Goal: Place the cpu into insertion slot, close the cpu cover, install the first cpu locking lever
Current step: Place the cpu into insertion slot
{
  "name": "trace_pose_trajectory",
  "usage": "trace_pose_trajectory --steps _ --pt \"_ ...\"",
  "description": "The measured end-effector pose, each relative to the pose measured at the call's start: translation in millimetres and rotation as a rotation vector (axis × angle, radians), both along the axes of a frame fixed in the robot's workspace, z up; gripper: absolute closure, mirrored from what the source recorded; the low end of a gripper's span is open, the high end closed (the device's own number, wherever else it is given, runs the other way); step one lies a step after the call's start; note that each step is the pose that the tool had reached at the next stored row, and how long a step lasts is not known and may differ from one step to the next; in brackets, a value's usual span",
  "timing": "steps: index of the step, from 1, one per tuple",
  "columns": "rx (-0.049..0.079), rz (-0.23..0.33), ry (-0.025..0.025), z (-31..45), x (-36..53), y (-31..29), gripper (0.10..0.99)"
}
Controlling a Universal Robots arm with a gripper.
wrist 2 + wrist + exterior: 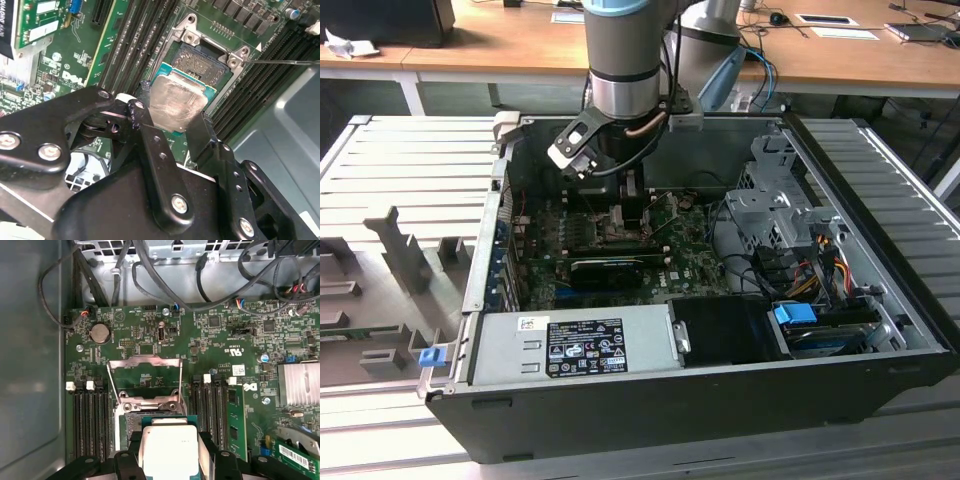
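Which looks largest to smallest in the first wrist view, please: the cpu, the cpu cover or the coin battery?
1. cpu cover and cpu: about alike; the cpu is nearer the camera and partly hidden, so I leave them unranked.
2. coin battery: clearly smallest.

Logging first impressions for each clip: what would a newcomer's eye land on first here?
The tool grips the cpu over the open insertion slot on the green motherboard. In the first wrist view, the cpu cover is flipped open beside the slot. In the exterior view, the arm reaches down into an open computer case.
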State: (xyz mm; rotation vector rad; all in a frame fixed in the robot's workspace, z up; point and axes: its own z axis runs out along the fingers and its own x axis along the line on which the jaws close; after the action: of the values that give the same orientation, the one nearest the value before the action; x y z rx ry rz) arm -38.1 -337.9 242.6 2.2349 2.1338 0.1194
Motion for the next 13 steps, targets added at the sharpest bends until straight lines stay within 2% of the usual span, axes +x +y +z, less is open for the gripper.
trace_pose_trajectory --steps 4,9,13 --pt "0.0 0.0 -0.0002 -3.8 0.0 0.0 0.557" --pt "0.0 0.0 -0.0001 -16.4 -1.5 2.7 0.557" --pt "0.003 0.005 -0.0002 -19.9 -5.0 3.9 0.557"
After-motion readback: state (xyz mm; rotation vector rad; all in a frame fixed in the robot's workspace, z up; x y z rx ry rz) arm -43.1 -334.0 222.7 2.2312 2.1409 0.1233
